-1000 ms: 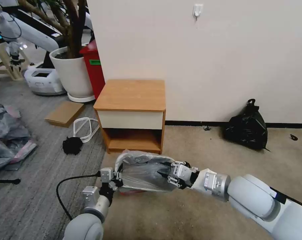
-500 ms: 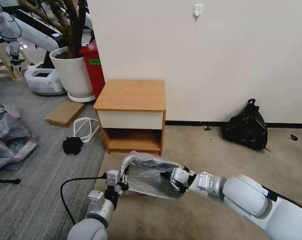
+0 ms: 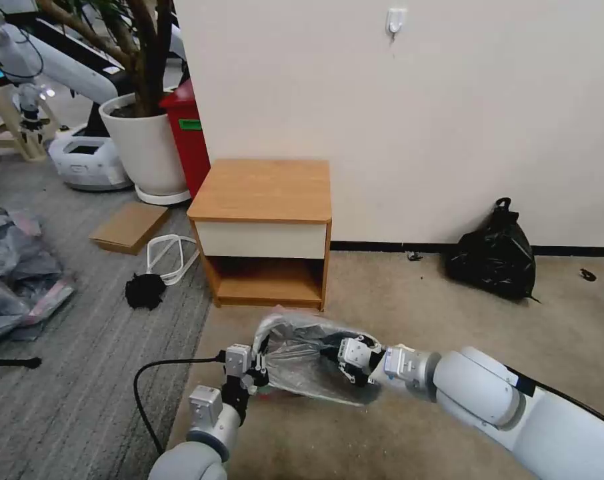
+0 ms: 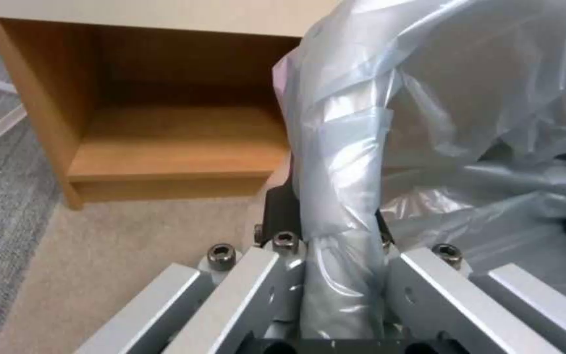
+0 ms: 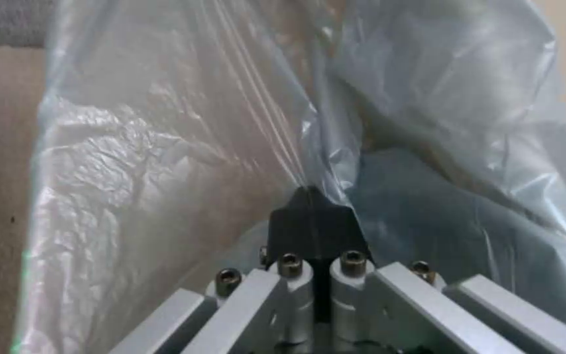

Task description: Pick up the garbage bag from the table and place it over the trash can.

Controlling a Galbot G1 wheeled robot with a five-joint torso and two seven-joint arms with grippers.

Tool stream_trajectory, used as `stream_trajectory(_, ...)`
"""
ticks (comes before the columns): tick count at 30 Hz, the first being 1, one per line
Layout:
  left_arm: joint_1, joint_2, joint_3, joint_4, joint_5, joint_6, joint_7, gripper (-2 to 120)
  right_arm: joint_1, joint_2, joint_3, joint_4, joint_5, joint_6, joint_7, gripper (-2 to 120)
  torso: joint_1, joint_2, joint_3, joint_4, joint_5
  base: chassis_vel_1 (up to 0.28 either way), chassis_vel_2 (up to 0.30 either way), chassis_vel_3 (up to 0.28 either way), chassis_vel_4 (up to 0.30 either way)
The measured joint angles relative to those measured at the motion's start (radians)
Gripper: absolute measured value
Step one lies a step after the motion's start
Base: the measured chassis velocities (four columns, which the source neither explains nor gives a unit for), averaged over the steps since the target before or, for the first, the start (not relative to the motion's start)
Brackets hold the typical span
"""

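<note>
Beige carpet before one table; two pincers, left pincer, right pincer, each clamping one garbage bag.

Garbage bag: translucent grey crinkly plastic, puffed open, hint of red rim underneath, low over beige carpet just before the table, a wooden nightstand with bare top.

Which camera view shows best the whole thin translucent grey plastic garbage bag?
The head view: the thin translucent grey plastic garbage bag appears entire there, stretched between the left claw and the right claw, before the light-brown wooden nightstand. The left wrist view shows a gathered fold in that claw; the right wrist view shows crinkled film.
</note>
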Motion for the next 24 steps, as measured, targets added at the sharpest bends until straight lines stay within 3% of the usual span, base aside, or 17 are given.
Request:
stream_trajectory(14, -0.019, -0.014, 0.035, 0.035, 0.046, -0.002, -0.003, 3, 0.054, 0.026, -0.081, -0.061, -0.049, -0.047, 0.000, 0, 0.000, 0.000, 0.000, 0.0000, 0.0000, 0.000, 0.000, 0.000, 0.000)
stream_trajectory(24, -0.055, -0.028, 0.089, 0.078, 0.081, -0.002, -0.076, 3, 0.060, 0.042, -0.096, -0.053, -0.062, -0.099, 0.012, 0, 0.000, 0.000, 0.000, 0.0000, 0.0000, 0.000, 0.000, 0.000, 0.000)
